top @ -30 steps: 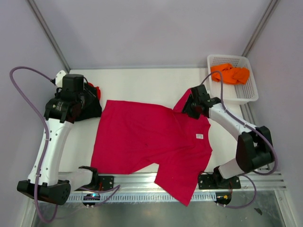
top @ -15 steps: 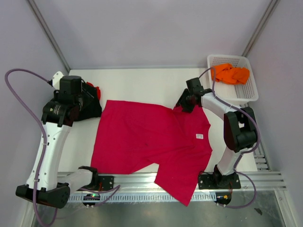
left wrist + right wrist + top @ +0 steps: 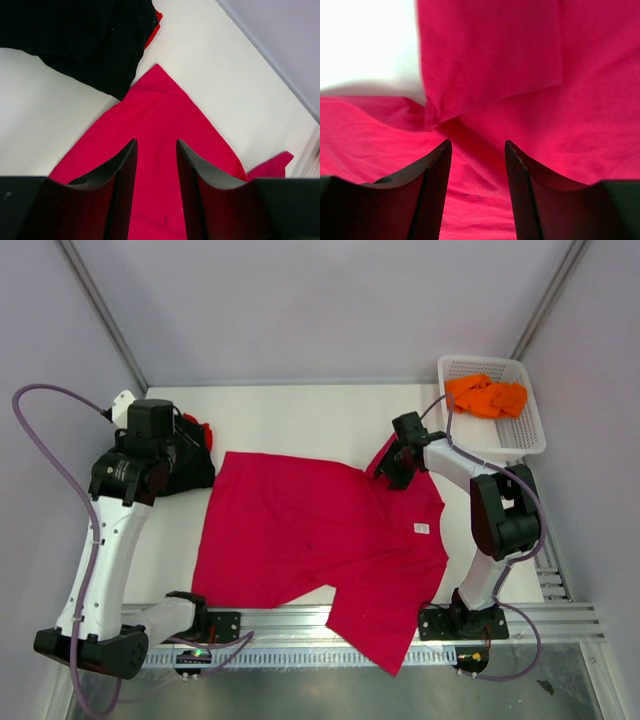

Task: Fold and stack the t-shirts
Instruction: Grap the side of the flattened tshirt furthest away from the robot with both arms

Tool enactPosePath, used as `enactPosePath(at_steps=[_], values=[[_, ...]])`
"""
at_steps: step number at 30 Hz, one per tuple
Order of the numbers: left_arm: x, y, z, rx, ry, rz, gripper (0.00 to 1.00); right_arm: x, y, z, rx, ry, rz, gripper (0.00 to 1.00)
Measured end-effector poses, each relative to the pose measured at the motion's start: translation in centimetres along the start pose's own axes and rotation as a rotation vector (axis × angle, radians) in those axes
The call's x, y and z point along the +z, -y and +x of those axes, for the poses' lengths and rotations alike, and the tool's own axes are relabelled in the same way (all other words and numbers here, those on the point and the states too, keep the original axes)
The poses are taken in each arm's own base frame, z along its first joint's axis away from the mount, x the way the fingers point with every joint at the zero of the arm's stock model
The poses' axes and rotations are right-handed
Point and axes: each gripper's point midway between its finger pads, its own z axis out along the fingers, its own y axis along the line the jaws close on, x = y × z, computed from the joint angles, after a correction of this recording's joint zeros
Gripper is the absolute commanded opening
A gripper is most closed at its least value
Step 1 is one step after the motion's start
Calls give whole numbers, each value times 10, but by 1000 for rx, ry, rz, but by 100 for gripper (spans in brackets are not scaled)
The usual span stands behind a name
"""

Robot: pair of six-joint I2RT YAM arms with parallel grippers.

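From above, the large crimson t-shirt [image 3: 300, 530] is lying spread flat across the middle of the white table [image 3: 300, 415], mostly smooth. Its small white label [image 3: 421, 528] is showing toward the right edge, and one lower part is hanging over the near edge. A black t-shirt [image 3: 192, 470] is sitting bunched by the left edge, touching the crimson one, with a red t-shirt [image 3: 205, 432] peeking out behind it. An orange t-shirt [image 3: 487, 396] is lying crumpled in the white mesh basket [image 3: 528, 445] at the far right corner. The right tool [image 3: 393, 470] is sitting over the crimson shirt's far right sleeve.

In the left wrist view, the left tool [image 3: 156, 144] is hovering high over the black t-shirt, its jaws standing partly apart and gripping nothing.

In the right wrist view, the right tool is hanging close above a folded, creased flap of crimson cloth, jaws parted and gripping nothing.
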Motion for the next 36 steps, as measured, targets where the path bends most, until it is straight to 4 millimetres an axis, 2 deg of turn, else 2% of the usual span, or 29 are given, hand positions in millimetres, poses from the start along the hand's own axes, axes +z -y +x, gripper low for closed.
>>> enactPosePath(at_steps=[4,10,19,31,36], values=[[3,0,2,4,-7,-7,40,2,13,10,14,-26,44,51],[5,0,3,8,-10,-11,40,3,13,7,17,-14,45,51],[5,0,3,10,-10,-11,40,7,15,-9,4,57,64,51],[5,-1,2,11,-7,-15,40,14,46,-29,82,101,130,51],[5,-1,2,11,-6,-16,40,14,52,-35,95,115,140,51]])
